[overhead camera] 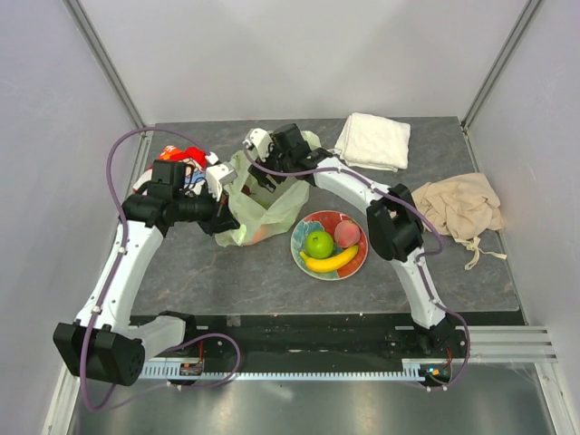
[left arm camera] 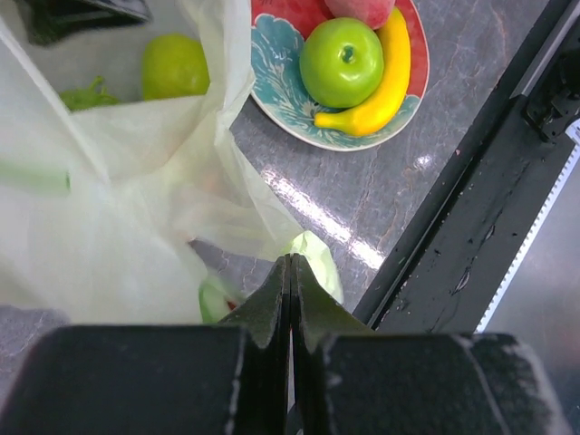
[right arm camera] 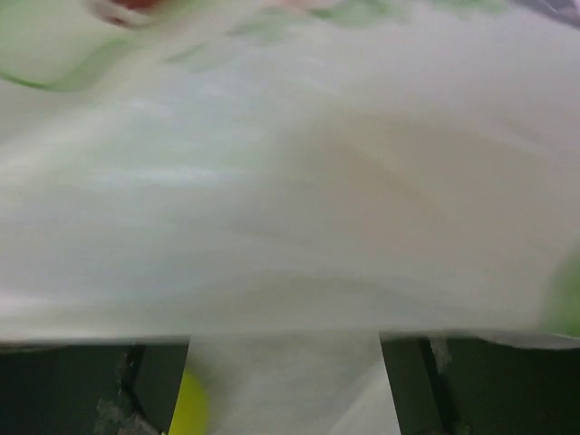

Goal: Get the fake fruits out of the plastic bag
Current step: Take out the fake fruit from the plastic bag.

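The pale-green plastic bag point(overhead camera: 263, 207) lies crumpled at mid-table. My left gripper point(overhead camera: 225, 210) is at its left side, and in the left wrist view its jaws point(left arm camera: 290, 272) are shut with a fold of the bag point(left arm camera: 136, 208) at the tips. My right gripper point(overhead camera: 264, 175) is in the bag's mouth from behind. The right wrist view is filled with blurred bag film point(right arm camera: 290, 181), and the jaws point(right arm camera: 285, 362) stand wide apart. A green apple point(left arm camera: 174, 65) and a green grape bunch point(left arm camera: 86, 95) show inside the bag. A green apple point(overhead camera: 319, 243), a banana point(overhead camera: 331, 262) and a peach point(overhead camera: 347, 234) lie on the plate.
The flowered plate point(overhead camera: 302, 228) sits right of the bag. A white folded towel point(overhead camera: 373, 140) lies at the back. A beige cloth point(overhead camera: 462, 207) is at the right, and a red-and-white snack packet point(overhead camera: 178, 163) is behind my left gripper. A black rail point(left arm camera: 471, 227) marks the table's near edge.
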Controlling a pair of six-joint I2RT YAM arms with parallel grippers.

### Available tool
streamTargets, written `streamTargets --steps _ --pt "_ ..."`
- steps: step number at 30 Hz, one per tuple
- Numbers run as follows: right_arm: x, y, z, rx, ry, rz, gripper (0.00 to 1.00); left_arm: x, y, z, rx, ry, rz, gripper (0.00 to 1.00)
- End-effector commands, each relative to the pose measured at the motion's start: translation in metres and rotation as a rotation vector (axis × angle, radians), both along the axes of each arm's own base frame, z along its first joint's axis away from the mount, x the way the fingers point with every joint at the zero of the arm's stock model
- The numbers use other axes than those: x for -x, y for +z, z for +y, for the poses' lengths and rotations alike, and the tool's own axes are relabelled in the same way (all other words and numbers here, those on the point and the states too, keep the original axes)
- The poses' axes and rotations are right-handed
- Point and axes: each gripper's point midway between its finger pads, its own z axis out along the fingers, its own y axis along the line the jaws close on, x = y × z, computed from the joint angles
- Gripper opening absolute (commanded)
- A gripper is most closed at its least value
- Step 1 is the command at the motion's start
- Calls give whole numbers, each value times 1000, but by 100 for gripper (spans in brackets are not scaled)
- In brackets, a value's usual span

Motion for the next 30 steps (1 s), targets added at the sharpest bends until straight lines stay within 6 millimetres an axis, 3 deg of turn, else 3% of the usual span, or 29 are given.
streamTargets --steps 1,3,5,6,7,8,14,22,23,25,26,30 --pt "-59 25 3 -56 -94 -159 87 -8 -3 5 -44 -17 -13 2" --pt "-74 9 3 -54 -121 -180 96 -10 -6 6 -55 -21 -5 2" --pt "-86 4 2 -55 -138 -199 98 -9 -7 6 -57 -26 10 2" --pt "-90 -18 4 -33 -140 -185 98 -9 -7 4 -52 -33 18 2" --pt "-96 -16 5 -35 -144 -202 98 -9 -8 4 -51 -37 20 2" --pt "-98 -34 6 -13 -135 -191 98 -8 -8 4 -50 -39 27 2" --pt "-97 -47 27 -67 -55 -181 98 -11 -3 1 -42 -54 16 2" --pt "-99 -65 34 -52 -43 -197 96 -17 -10 3 -63 -52 33 2" --pt "-102 -74 31 -36 -60 -198 94 -17 -11 3 -66 -52 35 2" --pt "-110 -73 29 -44 -85 -207 87 -18 -12 3 -68 -52 37 2" --pt "-112 -73 30 -52 -94 -209 75 -19 -13 4 -70 -49 39 2" --pt "-118 -46 26 -101 -116 -225 56 -23 -16 7 -86 -34 35 1"
